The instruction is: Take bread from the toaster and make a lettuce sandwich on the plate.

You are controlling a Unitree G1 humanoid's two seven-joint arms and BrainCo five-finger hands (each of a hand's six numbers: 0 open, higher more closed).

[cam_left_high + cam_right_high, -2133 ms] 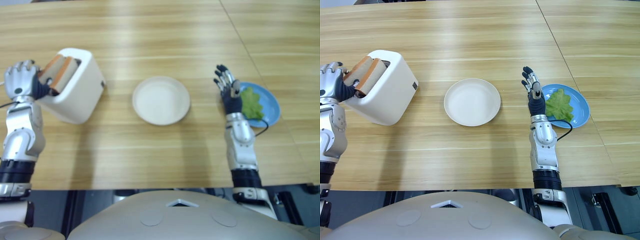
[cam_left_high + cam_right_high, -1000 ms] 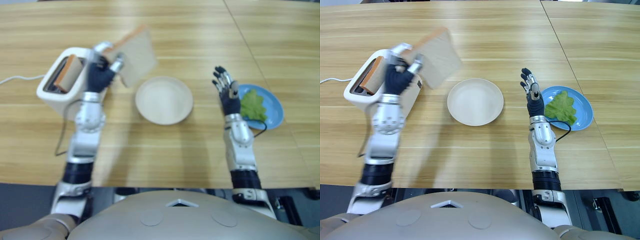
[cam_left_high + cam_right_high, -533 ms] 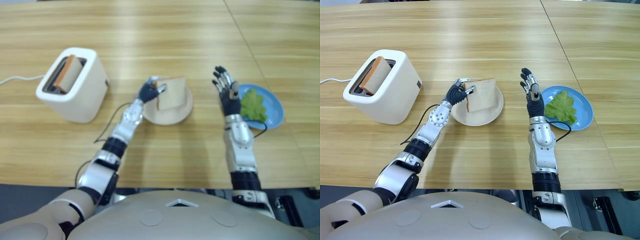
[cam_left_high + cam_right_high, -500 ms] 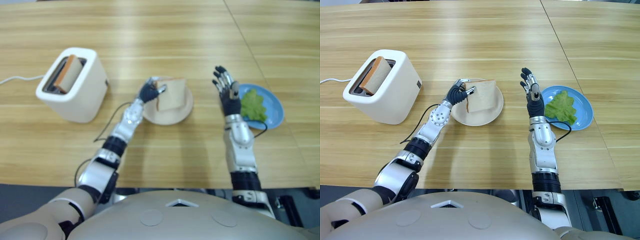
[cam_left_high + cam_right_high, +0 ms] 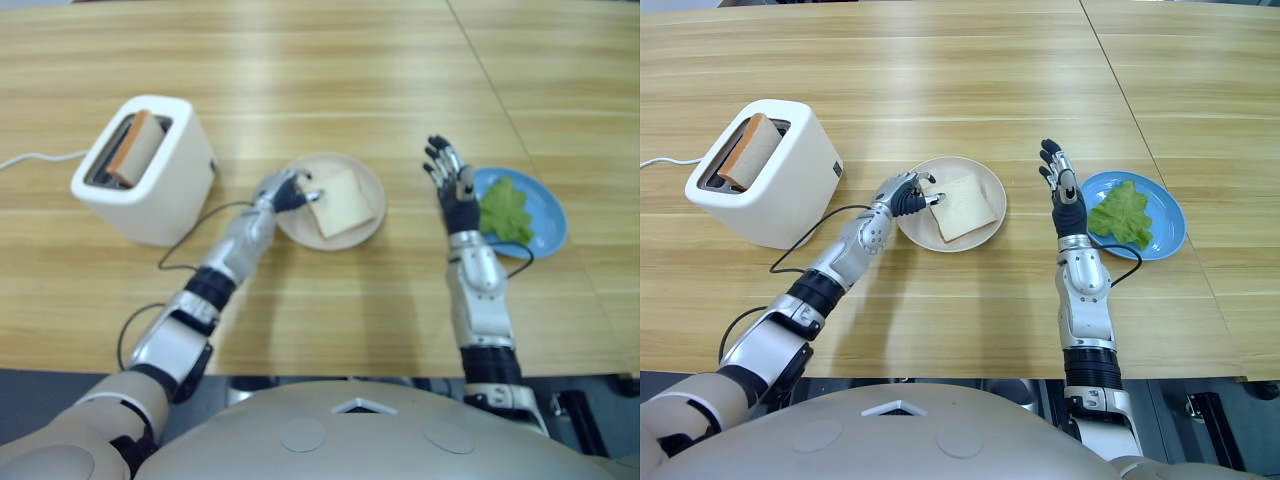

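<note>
Left hand [image 5: 902,196] fingers [image 5: 927,199] pinch bread slice [image 5: 964,209] edge, flat on plate [image 5: 923,232], frame centre. Advise a straight release. Right hand [image 5: 1060,186] spread, empty.

toaster [image 5: 762,172] left, plate [image 5: 985,225] centre, lettuce [image 5: 1120,215] right

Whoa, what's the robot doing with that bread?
It's making a sandwich. Its left hand is at the edge of a slice of bread that lies flat on the cream plate. Another slice stands in the toaster. Its right hand is held up, open, beside the blue plate with the lettuce, which is not yet on the bread.
</note>
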